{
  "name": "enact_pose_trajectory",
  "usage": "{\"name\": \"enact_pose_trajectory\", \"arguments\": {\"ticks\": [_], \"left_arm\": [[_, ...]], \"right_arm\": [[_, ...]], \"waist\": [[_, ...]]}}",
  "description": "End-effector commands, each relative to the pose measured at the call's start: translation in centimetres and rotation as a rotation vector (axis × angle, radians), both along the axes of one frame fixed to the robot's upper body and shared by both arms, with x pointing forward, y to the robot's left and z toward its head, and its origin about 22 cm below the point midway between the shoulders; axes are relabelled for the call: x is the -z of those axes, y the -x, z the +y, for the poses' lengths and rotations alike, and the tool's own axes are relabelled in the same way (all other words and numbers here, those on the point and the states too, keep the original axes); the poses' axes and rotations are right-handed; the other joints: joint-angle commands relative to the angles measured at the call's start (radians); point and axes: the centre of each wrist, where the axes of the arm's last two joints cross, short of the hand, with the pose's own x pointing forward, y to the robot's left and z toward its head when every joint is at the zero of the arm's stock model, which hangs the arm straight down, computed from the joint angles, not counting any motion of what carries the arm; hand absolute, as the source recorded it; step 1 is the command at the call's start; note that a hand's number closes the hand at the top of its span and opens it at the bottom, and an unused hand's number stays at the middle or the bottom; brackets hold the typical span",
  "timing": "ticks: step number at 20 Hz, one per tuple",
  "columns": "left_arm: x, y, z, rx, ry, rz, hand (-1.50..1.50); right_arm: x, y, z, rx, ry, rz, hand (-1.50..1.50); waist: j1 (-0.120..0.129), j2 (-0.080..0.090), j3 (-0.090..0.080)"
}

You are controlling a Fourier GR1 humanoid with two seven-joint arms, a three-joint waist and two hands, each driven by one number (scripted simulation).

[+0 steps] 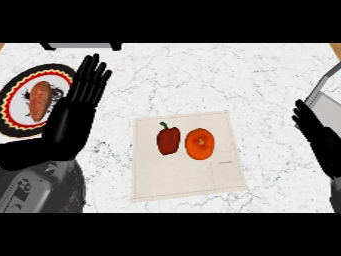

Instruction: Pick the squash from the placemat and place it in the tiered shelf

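Orange squash (pixel 199 144) lay untouched on my placemat (pixel 188 185); both hands, left (pixel 73 117) and right (pixel 328 142), seemingly straight-fingered, held nothing.

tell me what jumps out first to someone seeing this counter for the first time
Mid-counter, a cream placemat carries a dark red bell pepper with an orange squash beside it on the right. The left hand stands open at the left, fingers up, partly covering a round patterned plate holding a sweet potato. The right hand shows at the right edge, in front of the grey tiered shelf.
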Motion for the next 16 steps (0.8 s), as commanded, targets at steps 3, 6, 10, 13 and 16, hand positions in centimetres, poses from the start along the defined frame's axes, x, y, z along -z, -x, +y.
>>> {"name": "enact_pose_trajectory", "arguments": {"ticks": [3, 6, 10, 13, 16], "left_arm": [[6.0, 1.3, 4.6, -0.181, -0.094, 0.372, 0.00], [11.1, 4.2, 9.5, -0.340, -0.169, 0.713, 0.00], [11.5, 4.8, 10.0, -0.290, -0.173, 0.806, 0.00], [12.2, 4.2, 9.6, -0.342, -0.180, 0.831, 0.00], [13.1, 4.9, 10.7, -0.320, -0.164, 0.820, 0.00]], "right_arm": [[-4.0, -1.5, -0.8, 0.002, 0.050, -0.244, 1.50], [-10.2, -3.3, -0.2, -0.006, 0.080, -0.491, 1.50], [-4.7, -3.1, -1.7, 0.198, 0.207, -0.105, 1.50], [-4.0, -0.9, -2.5, 0.076, 0.161, -0.178, -1.50], [-4.2, -1.4, -0.5, -0.078, 0.193, -0.195, -1.50]], "waist": [[0.013, -0.003, 0.012], [0.027, -0.004, 0.010], [0.027, 0.000, 0.012], [0.001, -0.005, 0.012], [0.005, -0.005, 0.011]]}}
